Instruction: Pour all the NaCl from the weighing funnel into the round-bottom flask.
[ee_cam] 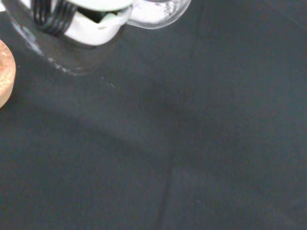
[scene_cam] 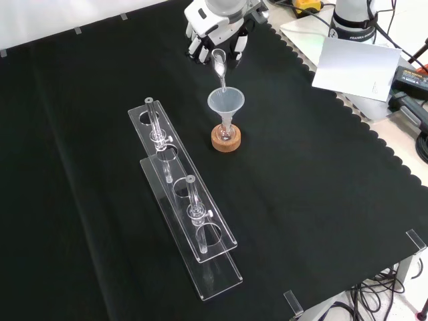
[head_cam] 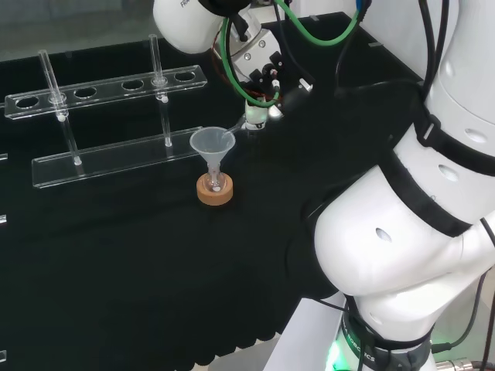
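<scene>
A small round-bottom flask sits on a cork ring mid-cloth, with a clear plastic funnel standing in its neck. My hand is curled round the glass weighing funnel. The weighing funnel is tilted, its spout reaching over the plastic funnel's rim. White powder lies in the weighing funnel's bowl in the wrist view, beside a white finger.
A clear acrylic rack with glass tubes stands left of the flask in the head view, nearer the camera in the front view. White paper and cables lie past the cloth's scalloped edge.
</scene>
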Tool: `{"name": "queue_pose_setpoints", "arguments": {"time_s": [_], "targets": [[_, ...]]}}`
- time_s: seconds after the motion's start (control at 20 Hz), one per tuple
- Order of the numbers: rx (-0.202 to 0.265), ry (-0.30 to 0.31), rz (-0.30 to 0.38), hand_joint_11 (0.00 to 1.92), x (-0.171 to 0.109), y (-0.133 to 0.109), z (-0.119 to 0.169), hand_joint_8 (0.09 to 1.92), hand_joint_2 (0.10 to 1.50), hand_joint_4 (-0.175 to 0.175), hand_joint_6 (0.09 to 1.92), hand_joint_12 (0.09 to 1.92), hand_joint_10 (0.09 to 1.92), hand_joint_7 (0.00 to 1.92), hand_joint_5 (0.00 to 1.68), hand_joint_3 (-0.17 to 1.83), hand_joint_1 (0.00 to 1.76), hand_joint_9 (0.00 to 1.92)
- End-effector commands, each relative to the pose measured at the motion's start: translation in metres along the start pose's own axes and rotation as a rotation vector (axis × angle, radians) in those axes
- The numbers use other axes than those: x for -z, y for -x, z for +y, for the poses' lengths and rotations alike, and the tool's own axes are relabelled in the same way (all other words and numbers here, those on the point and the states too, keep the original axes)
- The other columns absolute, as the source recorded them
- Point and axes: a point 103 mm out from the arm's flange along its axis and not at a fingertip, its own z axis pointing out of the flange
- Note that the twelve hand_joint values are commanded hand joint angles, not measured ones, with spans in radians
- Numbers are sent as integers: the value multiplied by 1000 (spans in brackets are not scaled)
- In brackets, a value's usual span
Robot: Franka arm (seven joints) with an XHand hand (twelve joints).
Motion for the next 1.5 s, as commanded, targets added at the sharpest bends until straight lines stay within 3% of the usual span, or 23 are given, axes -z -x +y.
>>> {"name": "queue_pose_setpoints", "arguments": {"time_s": [0.05,0.55,1.5], "targets": [[-5,-7,-36,1104,2,-3,0,641,718,175,622,846,131,807,1276,540,1109,1247],[-7,-3,-43,1103,3,-1,0,642,718,175,620,847,127,805,1277,540,1109,1247],[-17,-10,-120,1114,14,-6,2,644,717,175,617,850,121,800,1279,540,1110,1249]]}}
